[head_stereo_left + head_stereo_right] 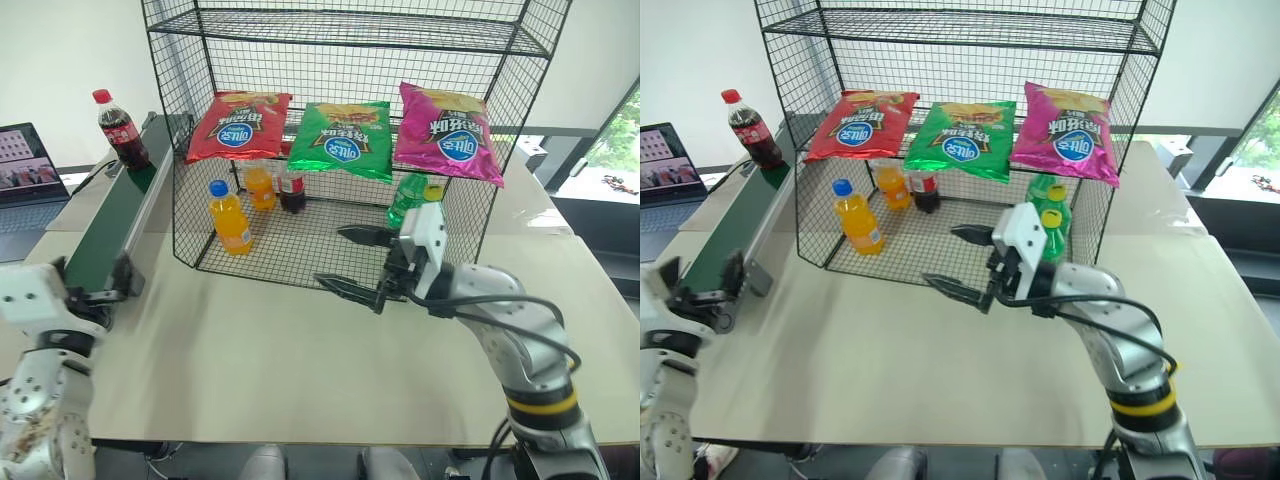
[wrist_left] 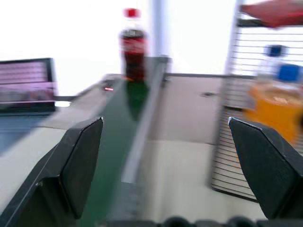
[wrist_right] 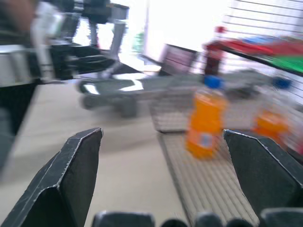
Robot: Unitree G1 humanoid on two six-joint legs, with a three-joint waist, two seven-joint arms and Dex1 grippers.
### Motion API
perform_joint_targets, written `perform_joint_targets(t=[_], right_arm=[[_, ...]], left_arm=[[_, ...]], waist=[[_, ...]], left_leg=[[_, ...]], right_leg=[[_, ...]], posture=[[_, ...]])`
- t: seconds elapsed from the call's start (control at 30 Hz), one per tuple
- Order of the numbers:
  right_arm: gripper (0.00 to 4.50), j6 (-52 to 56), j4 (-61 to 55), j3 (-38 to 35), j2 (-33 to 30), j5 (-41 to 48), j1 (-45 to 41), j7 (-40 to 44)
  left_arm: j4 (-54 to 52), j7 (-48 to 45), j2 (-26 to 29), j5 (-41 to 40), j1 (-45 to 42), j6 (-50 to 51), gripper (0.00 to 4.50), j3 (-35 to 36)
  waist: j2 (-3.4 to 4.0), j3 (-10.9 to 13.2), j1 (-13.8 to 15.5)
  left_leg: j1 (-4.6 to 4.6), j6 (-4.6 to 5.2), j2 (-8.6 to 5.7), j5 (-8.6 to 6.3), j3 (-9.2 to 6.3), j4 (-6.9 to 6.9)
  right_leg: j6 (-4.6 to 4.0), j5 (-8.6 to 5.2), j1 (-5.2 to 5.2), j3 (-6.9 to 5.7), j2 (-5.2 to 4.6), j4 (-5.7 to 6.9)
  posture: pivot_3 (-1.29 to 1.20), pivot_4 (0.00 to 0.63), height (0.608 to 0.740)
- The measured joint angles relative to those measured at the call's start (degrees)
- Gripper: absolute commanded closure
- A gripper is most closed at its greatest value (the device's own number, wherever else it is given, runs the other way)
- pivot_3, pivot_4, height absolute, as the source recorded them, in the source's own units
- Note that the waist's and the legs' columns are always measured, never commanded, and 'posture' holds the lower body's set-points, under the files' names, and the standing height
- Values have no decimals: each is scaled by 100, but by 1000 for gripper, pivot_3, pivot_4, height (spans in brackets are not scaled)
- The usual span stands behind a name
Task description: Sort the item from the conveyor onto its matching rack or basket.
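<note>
1. The head's two eye views look forward and down over the table, sharing the rack and the conveyor.
2. The left wrist view looks low along the conveyor toward the cola bottle.
3. The right wrist view faces sideways across the table, close to the rack's front and an orange bottle; it shares the conveyor.

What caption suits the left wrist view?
Open left gripper faces cola bottle standing on the conveyor.

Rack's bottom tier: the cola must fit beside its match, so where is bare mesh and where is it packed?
Bare mesh lies mid-floor, between the orange soda bottle and the green bottles. The back-left corner is crowded: another orange bottle beside a cola bottle.
</note>
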Motion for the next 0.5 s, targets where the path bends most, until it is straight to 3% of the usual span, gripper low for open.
perform_joint_targets(t=[0.2,0.5], right_arm=[[0,-96,601,235,326,240,-710,676],[0,-164,862,280,675,286,-1183,848]], left_arm=[[889,-152,386,-201,-121,-59,13,562],[1617,-613,884,-382,-234,-159,13,641]], waist=[[-1,0,2],[0,0,-10]], left_leg=[[-2,0,2,-1,1,-1],[-3,0,3,-1,2,-6]], right_leg=[[-4,2,-6,-1,-1,3],[-6,4,-12,-1,-1,8]], posture=[[0,150,738],[0,150,738]])
